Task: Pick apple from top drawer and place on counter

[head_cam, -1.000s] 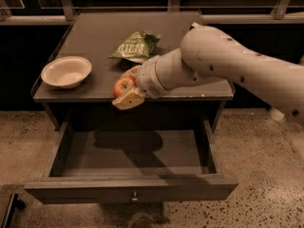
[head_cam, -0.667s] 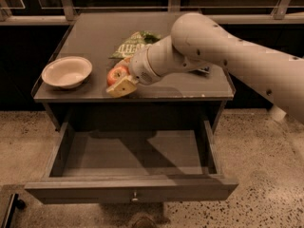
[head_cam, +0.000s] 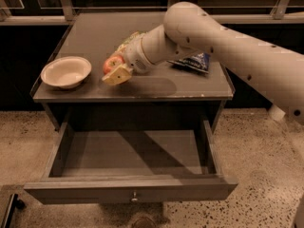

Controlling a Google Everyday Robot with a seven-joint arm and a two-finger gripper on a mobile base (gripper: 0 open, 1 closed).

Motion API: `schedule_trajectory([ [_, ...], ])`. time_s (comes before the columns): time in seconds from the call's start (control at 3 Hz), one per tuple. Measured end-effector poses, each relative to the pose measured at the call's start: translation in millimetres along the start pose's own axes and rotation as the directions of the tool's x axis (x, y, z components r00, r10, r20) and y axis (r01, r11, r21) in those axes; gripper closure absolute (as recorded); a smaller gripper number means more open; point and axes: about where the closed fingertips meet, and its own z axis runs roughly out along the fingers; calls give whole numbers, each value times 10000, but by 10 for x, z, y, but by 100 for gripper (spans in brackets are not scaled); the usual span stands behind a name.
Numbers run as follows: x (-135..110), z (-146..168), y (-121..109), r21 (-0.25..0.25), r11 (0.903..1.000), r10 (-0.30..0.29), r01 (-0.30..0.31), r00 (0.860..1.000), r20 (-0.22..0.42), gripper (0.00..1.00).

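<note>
My gripper (head_cam: 115,71) is opening around the red apple (head_cam: 111,63) just above the grey counter (head_cam: 156,87), to the right of the bowl. One yellowish finger (head_cam: 117,75) shows under the apple. The arm reaches in from the right across the counter. The top drawer (head_cam: 130,190) stands pulled open below, its inside bare, with the small round knob (head_cam: 134,194) at the centre of its front panel.
A white bowl (head_cam: 66,72) sits at the counter's left front. A green snack bag (head_cam: 129,39) lies behind the gripper, partly hidden by the arm. A blue bag (head_cam: 194,61) lies at the right under the arm. Speckled floor surrounds the cabinet.
My gripper has carried the apple up from the counter's front edge and farther over the counter, toward the back left near the bowl. The drawer has stayed open.
</note>
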Motion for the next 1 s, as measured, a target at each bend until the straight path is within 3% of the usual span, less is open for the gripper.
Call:
schedule_trajectory([
  [1.0, 0, 0, 0, -1, 10000, 0, 0, 10000, 0, 13],
])
